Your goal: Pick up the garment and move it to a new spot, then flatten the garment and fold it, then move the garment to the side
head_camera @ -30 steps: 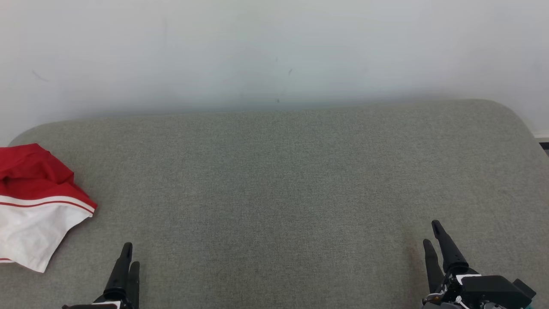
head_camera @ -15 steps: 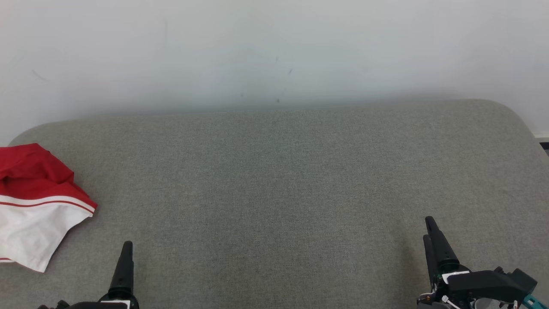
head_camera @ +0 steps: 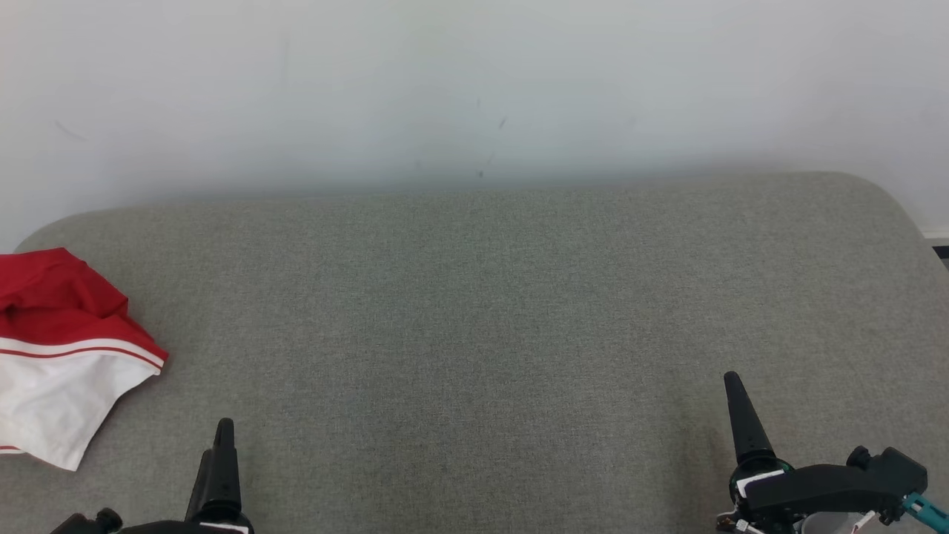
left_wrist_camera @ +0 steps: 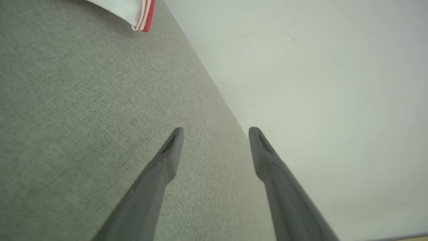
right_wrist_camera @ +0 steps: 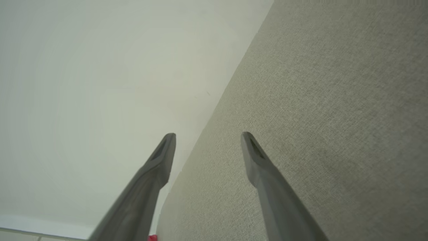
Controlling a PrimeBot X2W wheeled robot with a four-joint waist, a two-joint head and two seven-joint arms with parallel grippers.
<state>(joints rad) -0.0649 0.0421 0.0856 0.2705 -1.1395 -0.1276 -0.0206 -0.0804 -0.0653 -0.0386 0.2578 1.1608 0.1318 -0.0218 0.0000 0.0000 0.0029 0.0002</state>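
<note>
At the grey cushion's [head_camera: 474, 297] left edge the garment [head_camera: 63, 356] lies rumpled, seemingly unfolded; left gripper [left_wrist_camera: 216, 129] and right gripper [right_wrist_camera: 209, 134] hover spread, empty; likely every step remains.

grey fabric surface [head_camera: 474, 311], white wall [head_camera: 474, 81]

Left side: fingers [left_wrist_camera: 157, 180] of left gripper [left_wrist_camera: 216, 130] long, dark grey, matte, tapering to rounded tips; narrow slot recessed on the inner face just below each tip. Fingers of right gripper [right_wrist_camera: 208, 134]: same build, same slots. Head view, below the right fingers: green collar [head_camera: 734, 483], white label [head_camera: 758, 479], black housing [head_camera: 830, 486] with round knob [head_camera: 860, 454] on top, teal fitting [head_camera: 921, 509] at its far end, thin white wires [head_camera: 741, 525] underneath. Below the left fingers: white strip [head_camera: 222, 527], black knob [head_camera: 109, 517] off to one side
</note>
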